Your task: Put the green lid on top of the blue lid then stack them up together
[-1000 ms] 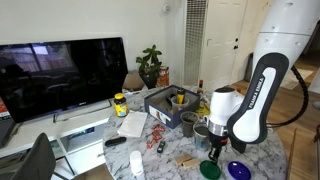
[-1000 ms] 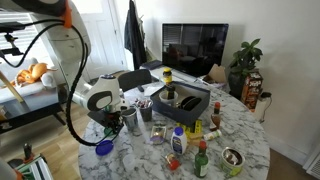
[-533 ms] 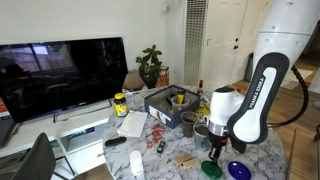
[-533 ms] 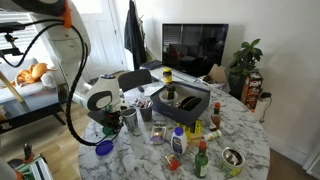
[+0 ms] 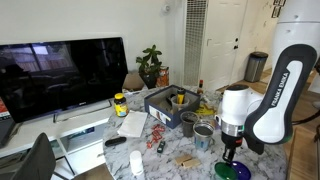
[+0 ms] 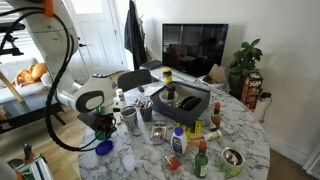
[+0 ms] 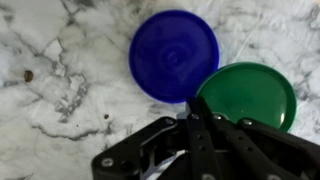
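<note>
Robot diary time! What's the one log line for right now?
gripper: shut on green lid rim | blue lid: flat on table, beside it | stack: not yet

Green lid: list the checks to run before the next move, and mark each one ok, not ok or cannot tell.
1. Blue lid lying flat on the marble table, fully in the wrist view: ok.
2. Top of the blue lid free of other things: ok.
3. Green lid centred over the blue lid: not ok. It sits beside it, and only their edges meet.
4. Gripper firmly holding the green lid: cannot tell. It reaches the lid's rim, but the contact is hidden.
5. Metal cup apart from both lids in an exterior view: ok.
</note>
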Controlling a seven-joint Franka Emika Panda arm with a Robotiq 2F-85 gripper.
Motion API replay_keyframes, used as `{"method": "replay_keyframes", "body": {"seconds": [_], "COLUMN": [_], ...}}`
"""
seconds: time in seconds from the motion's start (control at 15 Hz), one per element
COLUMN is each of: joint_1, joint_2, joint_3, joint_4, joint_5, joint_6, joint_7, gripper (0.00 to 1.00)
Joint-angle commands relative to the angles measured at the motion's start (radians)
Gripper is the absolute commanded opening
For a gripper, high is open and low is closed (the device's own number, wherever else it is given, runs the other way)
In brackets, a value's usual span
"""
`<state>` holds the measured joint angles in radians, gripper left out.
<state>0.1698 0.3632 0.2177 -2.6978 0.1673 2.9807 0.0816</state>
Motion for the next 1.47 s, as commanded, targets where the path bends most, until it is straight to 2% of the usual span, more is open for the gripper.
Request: {"method": "replay_keyframes", "body": {"seconds": [0.0,0.07,0.27,0.47,0.87,1.4], "joint_1": [0.045,0.078,0.125,0.142,0.107,0.123], "joint_2": [-0.145,-0.098,-0.103,-0.094,-0.085,-0.044], "joint_3": [-0.021,-0.062,-0.116,-0.144,-0.118,-0.167], "joint_4": [-0.127,-0.054,-0.060,-0.053,-0.051,-0.051], "joint_5": [-0.006,-0.034,-0.061,-0.079,-0.055,-0.070], "joint_6": [-0.030,-0.066,-0.098,-0.126,-0.201,-0.217], "joint_7": [0.096,0.132,0.234,0.295,0.276,0.371], "gripper": [0.00,0.00,0.00,0.00,0.00,0.00]}}
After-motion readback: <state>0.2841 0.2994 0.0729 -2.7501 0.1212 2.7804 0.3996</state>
